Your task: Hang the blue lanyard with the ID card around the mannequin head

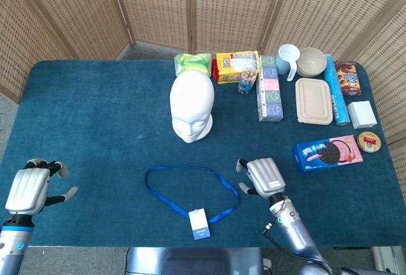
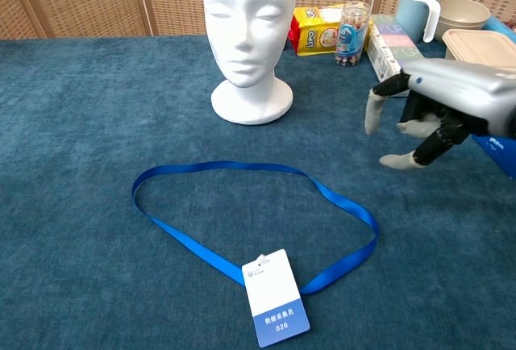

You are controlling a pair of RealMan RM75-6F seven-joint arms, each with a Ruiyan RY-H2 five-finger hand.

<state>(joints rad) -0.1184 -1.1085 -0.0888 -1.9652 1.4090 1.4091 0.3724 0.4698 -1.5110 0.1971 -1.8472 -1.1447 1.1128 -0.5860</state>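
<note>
The blue lanyard (image 1: 190, 185) (image 2: 242, 213) lies in a flat loop on the dark blue table, its white ID card (image 1: 198, 223) (image 2: 275, 297) at the near end. Behind it the white mannequin head (image 1: 191, 106) (image 2: 247, 35) stands upright, facing me. My right hand (image 1: 262, 177) (image 2: 439, 112) hovers just right of the loop, fingers spread and holding nothing. My left hand (image 1: 30, 189) is at the table's near left corner, open and empty, seen only in the head view.
Along the back right stand snack packs (image 1: 236, 66), a small jar (image 1: 247, 82) (image 2: 353, 34), a tissue box (image 1: 269, 88) (image 2: 401, 54), a mug (image 1: 288, 59), a bowl (image 1: 311, 61) and a lidded container (image 1: 313, 101). A cookie box (image 1: 327, 153) lies right of my right hand.
</note>
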